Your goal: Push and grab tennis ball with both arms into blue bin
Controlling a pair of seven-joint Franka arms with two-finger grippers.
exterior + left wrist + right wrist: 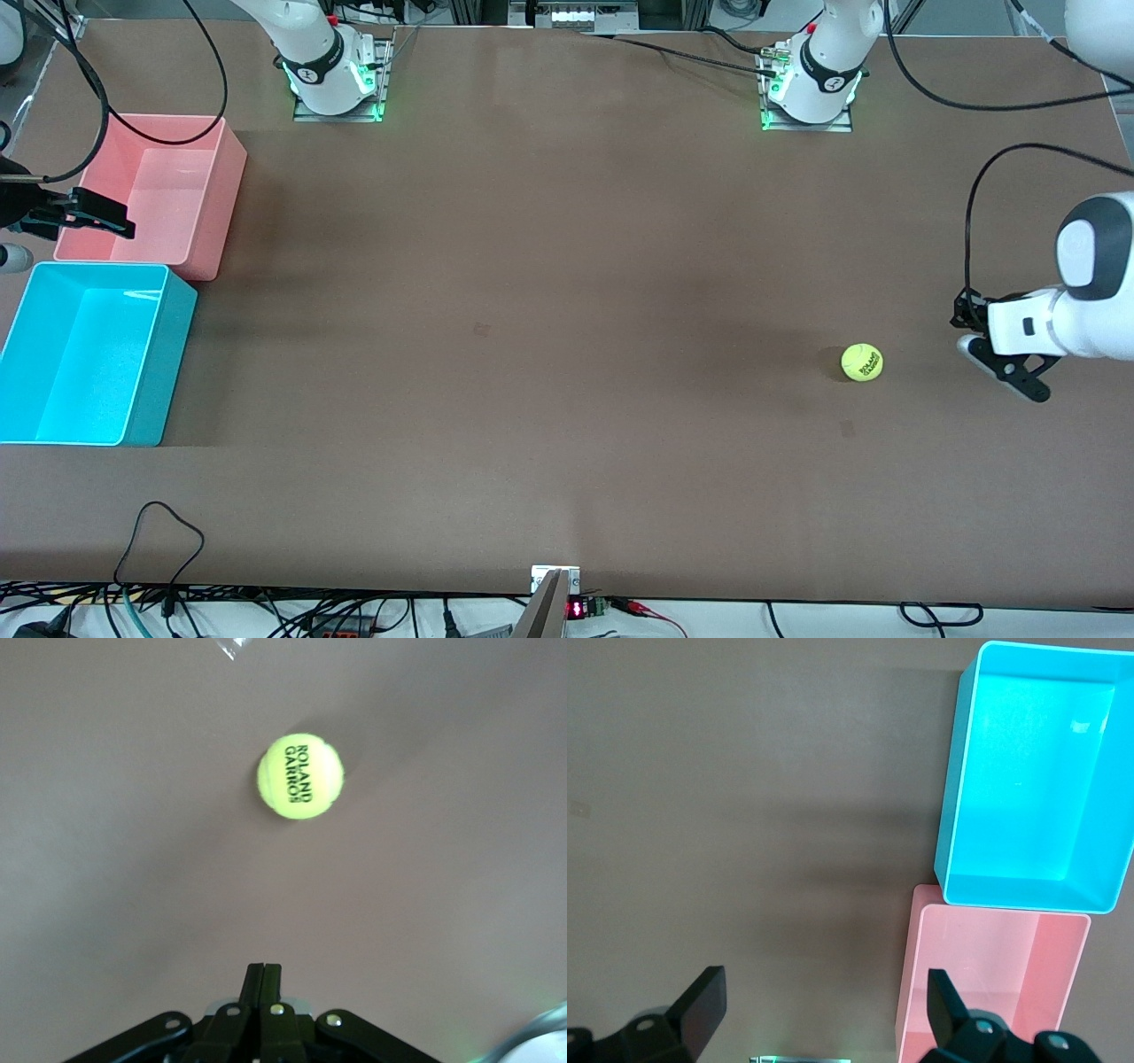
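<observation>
The left claw (1010,368) hung well above the table (549,354) at the left arm's end, fingers pressed together on nothing, just beside the tennis ball (862,362), which lay apart from it on the bare brown surface. The right claw (89,217) hovered over the pink bin (190,257), fingers spread wide and empty. The blue bin (164,372) sat against the pink one, nearer the front camera. Cables trailed along the table's edges.
</observation>
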